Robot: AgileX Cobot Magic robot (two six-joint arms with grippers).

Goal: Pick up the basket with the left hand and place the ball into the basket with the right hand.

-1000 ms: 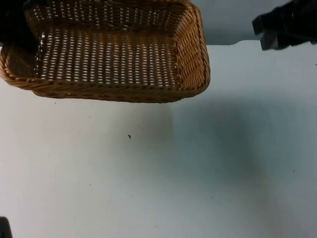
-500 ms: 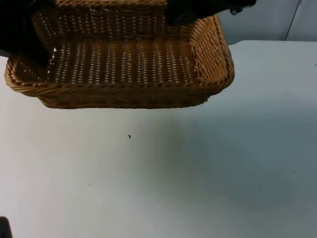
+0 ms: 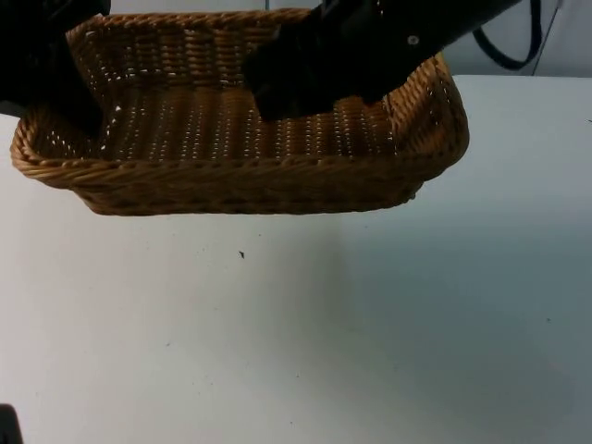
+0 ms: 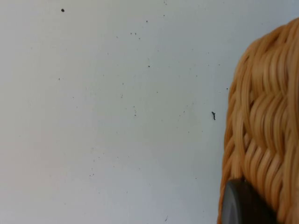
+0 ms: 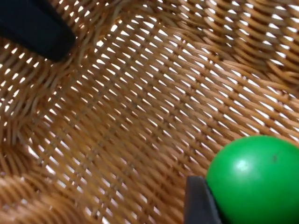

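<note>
Green ball (image 5: 254, 179) sits clamped against the black fingertip of the right hand (image 5: 219, 205), which has it firmly in its grip and hangs directly over the woven floor of the basket (image 5: 140, 107) — the right wrist view looks straight past the ball onto the weave below, so the ball is above the inside of the basket and apart from its bottom, not yet resting in it. In the top view the wicker basket (image 3: 240, 176) is lifted off the white surface (image 3: 370, 333), casting a soft shadow beneath it, with the left hand closed on its rim at the left end; the left wrist view shows that rim (image 4: 261, 126) pinched right against the left fingertip (image 4: 243, 205), the surface well below. What has changed over the last second is the right arm: a second ago it stood off at the upper right, well clear of the basket, half a second ago it was reaching across the far rim, and now its dark bulk (image 3: 361, 51) lies over the middle of the basket's interior, while the basket itself has drifted a little rightward to meet it. My judgement is that the carry is finished and the release is the step in hand — opening the fingers here should drop the ball inside
</note>
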